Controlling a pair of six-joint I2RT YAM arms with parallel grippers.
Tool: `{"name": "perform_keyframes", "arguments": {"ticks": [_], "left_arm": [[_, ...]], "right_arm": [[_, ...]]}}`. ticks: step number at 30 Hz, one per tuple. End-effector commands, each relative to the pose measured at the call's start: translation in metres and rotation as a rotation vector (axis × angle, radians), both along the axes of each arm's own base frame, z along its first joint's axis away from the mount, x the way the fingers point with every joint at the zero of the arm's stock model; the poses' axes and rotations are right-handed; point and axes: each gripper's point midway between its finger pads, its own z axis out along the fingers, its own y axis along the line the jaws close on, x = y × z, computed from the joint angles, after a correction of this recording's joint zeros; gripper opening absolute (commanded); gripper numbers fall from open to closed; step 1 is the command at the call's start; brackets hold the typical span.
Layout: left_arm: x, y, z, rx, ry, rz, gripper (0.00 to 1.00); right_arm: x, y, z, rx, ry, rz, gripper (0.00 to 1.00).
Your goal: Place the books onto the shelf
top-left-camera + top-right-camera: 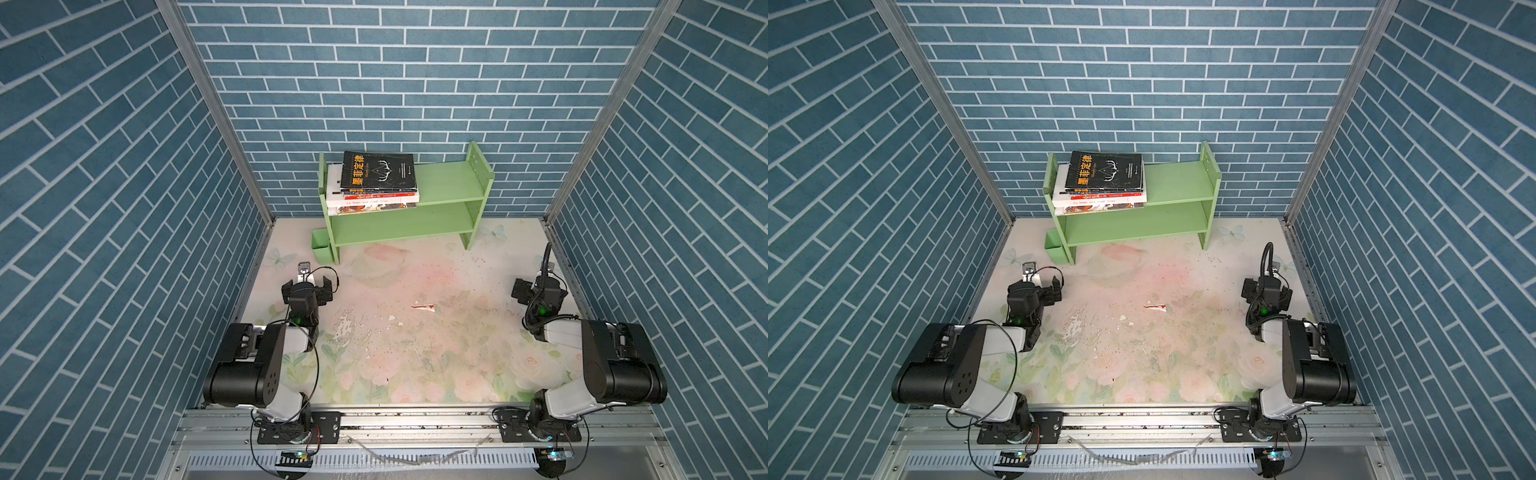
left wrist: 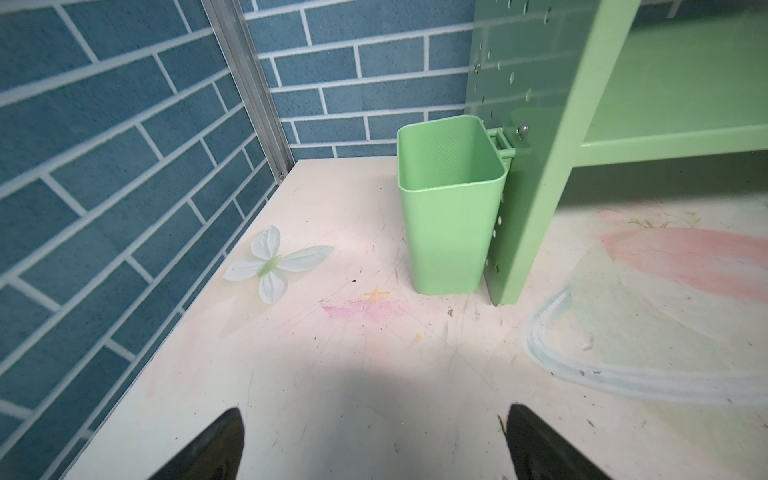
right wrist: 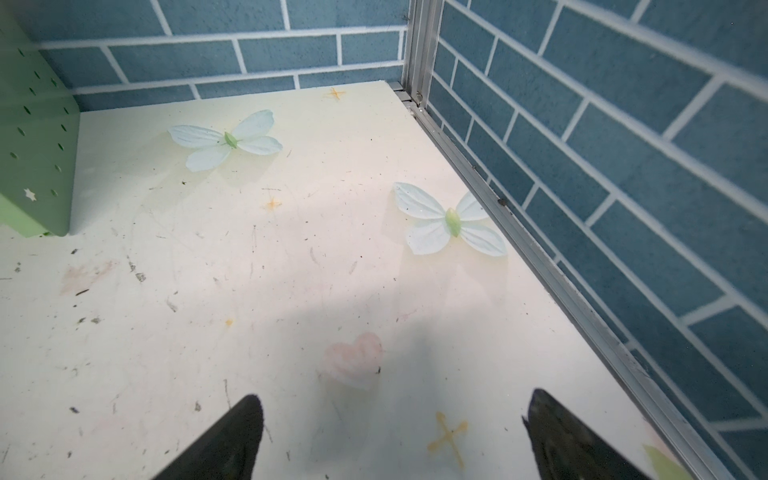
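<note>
The books (image 1: 379, 170) (image 1: 1104, 171) lie flat in a stack at the left end of the light-green shelf's (image 1: 451, 178) (image 1: 1179, 183) upper tier. A black one with gold characters is on top. The lower tier holds nothing. My left gripper (image 1: 307, 284) (image 1: 1037, 291) hovers low over the table's left side, in front of the shelf's left leg (image 2: 536, 166), open and empty (image 2: 376, 419). My right gripper (image 1: 538, 286) (image 1: 1266, 291) is near the right wall, also open with nothing between its fingers (image 3: 395, 407). The shelf's right side panel (image 3: 37, 137) shows in the right wrist view.
A small green cup (image 1: 322, 246) (image 2: 449, 208) hangs on the outside of the shelf's left panel. A torn paper scrap (image 1: 423, 307) lies mid-table among small specks. Blue brick walls close in three sides; a metal rail (image 1: 415, 419) runs along the front.
</note>
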Motion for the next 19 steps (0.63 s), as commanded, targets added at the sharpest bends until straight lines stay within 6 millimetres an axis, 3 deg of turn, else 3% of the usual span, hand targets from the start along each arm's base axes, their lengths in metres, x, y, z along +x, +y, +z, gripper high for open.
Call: {"name": "perform_keyframes", "arguments": {"ticks": [1, 19], "left_arm": [[-0.0012, 0.0001, -0.0038, 0.006, 0.009, -0.001, 1.0], [-0.0011, -0.0008, -0.0031, 0.007, 0.006, -0.004, 1.0]], "right_arm": [[0.0026, 0.0004, 0.011, 0.004, -0.043, 0.001, 0.99], [0.0055, -0.0002, 0.0096, 0.002, -0.026, 0.0, 0.99]]}}
